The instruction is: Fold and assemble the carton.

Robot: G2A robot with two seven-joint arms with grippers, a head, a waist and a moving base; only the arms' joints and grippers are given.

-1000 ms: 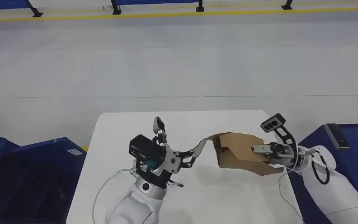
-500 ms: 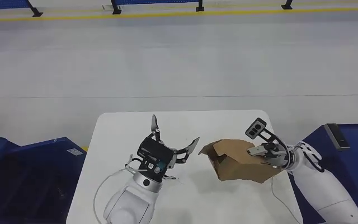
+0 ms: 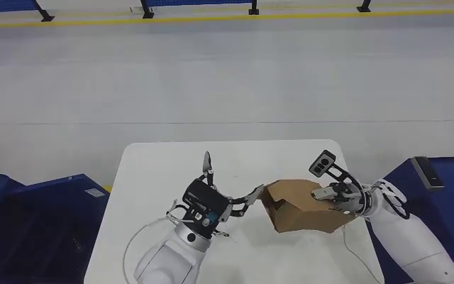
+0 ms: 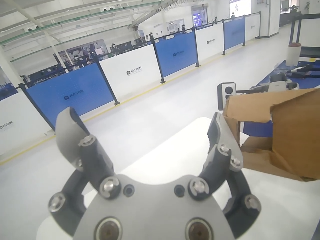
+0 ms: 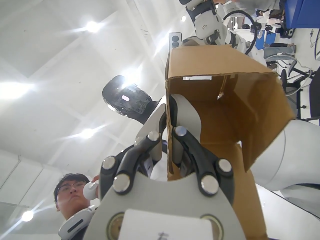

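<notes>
Carton (image 3: 301,206) lay half-formed on table (image 3: 152,177), right side | right pincer (image 5: 170,118) clamped one wall edge | left pincer (image 4: 142,121) spread wide, beside its open end | likely light, creasable; grip panel edges

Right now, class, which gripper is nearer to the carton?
Right. The right gripper is shut on the carton wall; the left gripper is open beside its open end, one finger near a flap.

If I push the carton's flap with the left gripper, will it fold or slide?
Probably light: the carton is hollow, thin card. Its flap likely bends easily. Held only by the right gripper, it may twist.
</notes>
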